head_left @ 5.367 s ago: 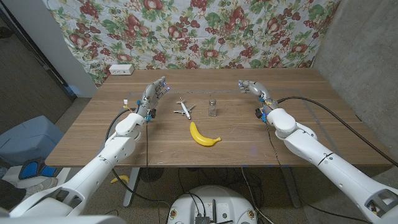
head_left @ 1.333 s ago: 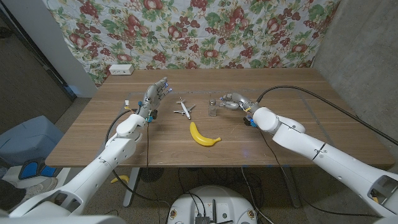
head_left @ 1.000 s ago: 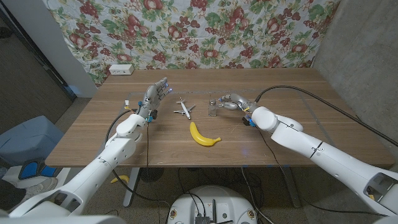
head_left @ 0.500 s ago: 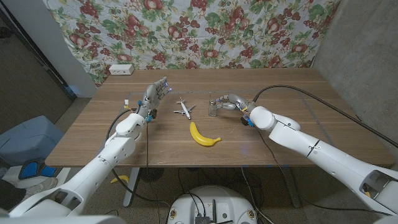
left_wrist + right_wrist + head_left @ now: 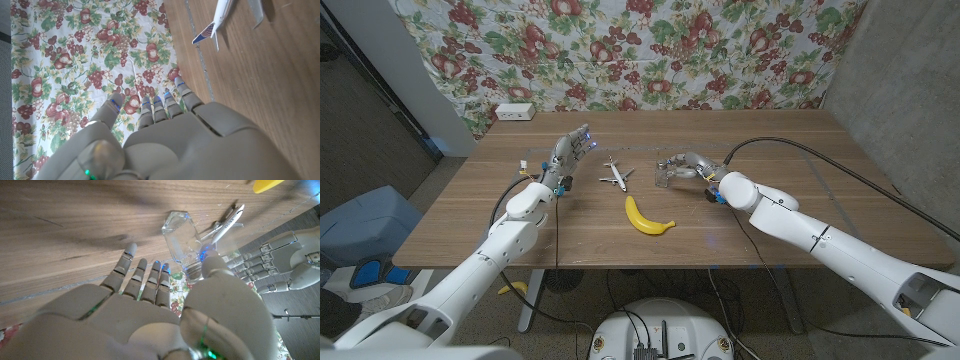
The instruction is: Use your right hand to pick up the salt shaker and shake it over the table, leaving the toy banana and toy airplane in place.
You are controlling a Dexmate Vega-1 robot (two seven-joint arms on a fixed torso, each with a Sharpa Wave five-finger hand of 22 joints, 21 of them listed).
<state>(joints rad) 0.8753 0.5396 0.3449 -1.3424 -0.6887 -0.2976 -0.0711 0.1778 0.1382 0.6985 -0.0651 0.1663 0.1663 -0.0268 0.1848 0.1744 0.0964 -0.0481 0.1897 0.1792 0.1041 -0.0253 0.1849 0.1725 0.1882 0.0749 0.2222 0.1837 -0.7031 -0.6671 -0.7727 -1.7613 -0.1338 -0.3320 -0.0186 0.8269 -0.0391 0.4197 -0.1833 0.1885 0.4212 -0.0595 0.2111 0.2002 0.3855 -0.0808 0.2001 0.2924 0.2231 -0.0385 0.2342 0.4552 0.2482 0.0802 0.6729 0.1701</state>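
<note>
Wooden table (image 5: 800, 150): right hand (image 5: 686, 165) fingers (image 5: 134, 272) spread around small clear glass salt shaker (image 5: 663, 175) (grip unconfirmed). Lift, shaking remain. Yellow toy banana (image 5: 647, 218), white toy airplane (image 5: 616, 175) untouched.

Even indoor light, soft shadows, sharp head view, blurred wrist-view foregrounds.
</note>
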